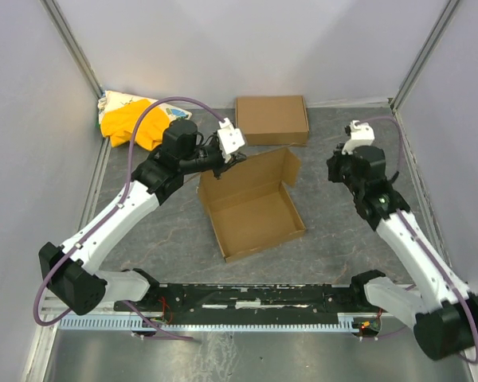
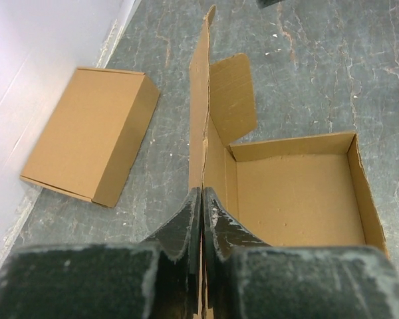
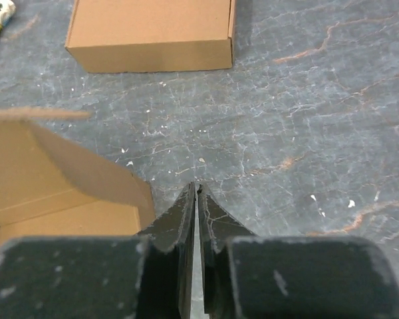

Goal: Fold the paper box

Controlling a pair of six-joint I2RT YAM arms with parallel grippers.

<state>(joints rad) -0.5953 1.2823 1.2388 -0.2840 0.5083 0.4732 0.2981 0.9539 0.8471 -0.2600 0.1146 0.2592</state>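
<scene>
Grey, marble-patterned worktop (image 1: 334, 231) fills the space between pale walls, with the paper box (image 1: 255, 213) lying near its middle as an open shallow tray with its side walls raised. Along the tray's far side a tall panel (image 2: 198, 100) stands upright, and a side flap (image 2: 233, 96) hangs off it over the tray's corner. The left claw (image 2: 201, 193) is clenched on the edge of this upright panel, the cardboard pinched between its two fingers. The right claw (image 3: 197, 189) hangs over bare worktop just to the right of the box, its fingers pressed together with nothing between them and apart from the cardboard. Behind the box, against the back wall, sits a closed brown carton (image 1: 272, 119). A yellow cloth bundle (image 1: 131, 123) lies in the far left corner.
</scene>
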